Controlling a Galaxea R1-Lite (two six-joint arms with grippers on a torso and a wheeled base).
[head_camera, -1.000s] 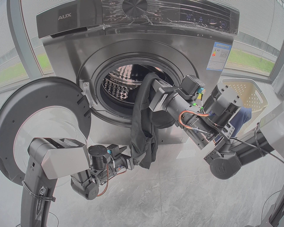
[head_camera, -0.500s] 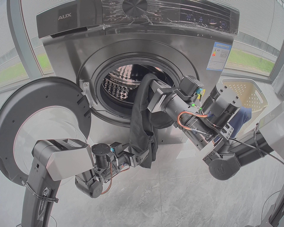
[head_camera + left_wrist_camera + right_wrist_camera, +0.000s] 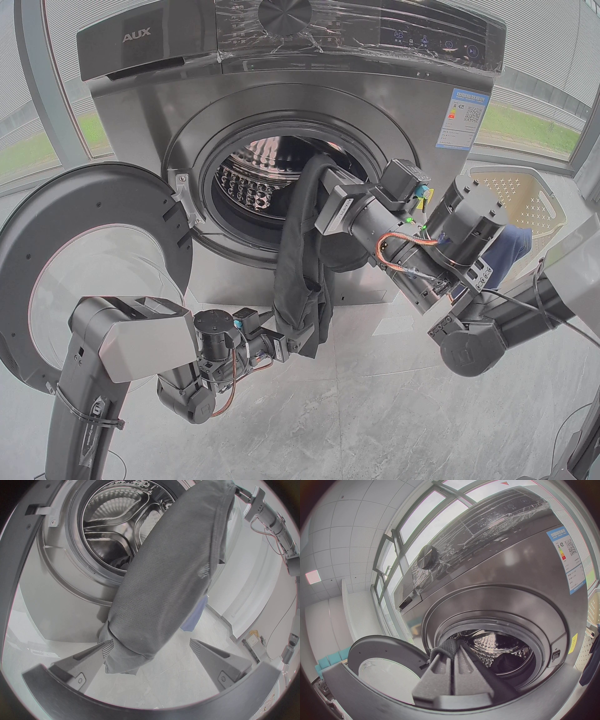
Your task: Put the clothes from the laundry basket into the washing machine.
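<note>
Over the last second the left hand [image 3: 303,336] has stayed low before the washing machine [image 3: 156,125], at the hanging hem of the dark grey garment [image 3: 300,250]. The right arm has hardly shifted.

Left of the machine, its round door [image 3: 81,212] stands swung wide open. Pale lettering [image 3: 136,34] sits on the machine's upper-left drawer panel. The left hand's fingers [image 3: 93,658] are spread, and the hem hangs between them, against one finger. It does not touch the other.

The garment drapes from the drum [image 3: 256,181] opening down the machine's front. At the opening, the right hand [image 3: 453,648] is pressed together, pinching the cloth's upper fold; from the head view its tips are hidden under the fabric. A second dark item [image 3: 506,664] lies inside the drum, its shape hard to make out.

Wrinkled plastic film [image 3: 350,25] covers the machine's control panel and blurs its small icons. On the machine's upper right front is a blue-and-white label [image 3: 462,119] with a coloured chart and a square code, its print too small to read.

Right of the machine, the laundry basket [image 3: 531,200] is partly blocked by the right arm, and blue clothing [image 3: 509,247] shows in it.
</note>
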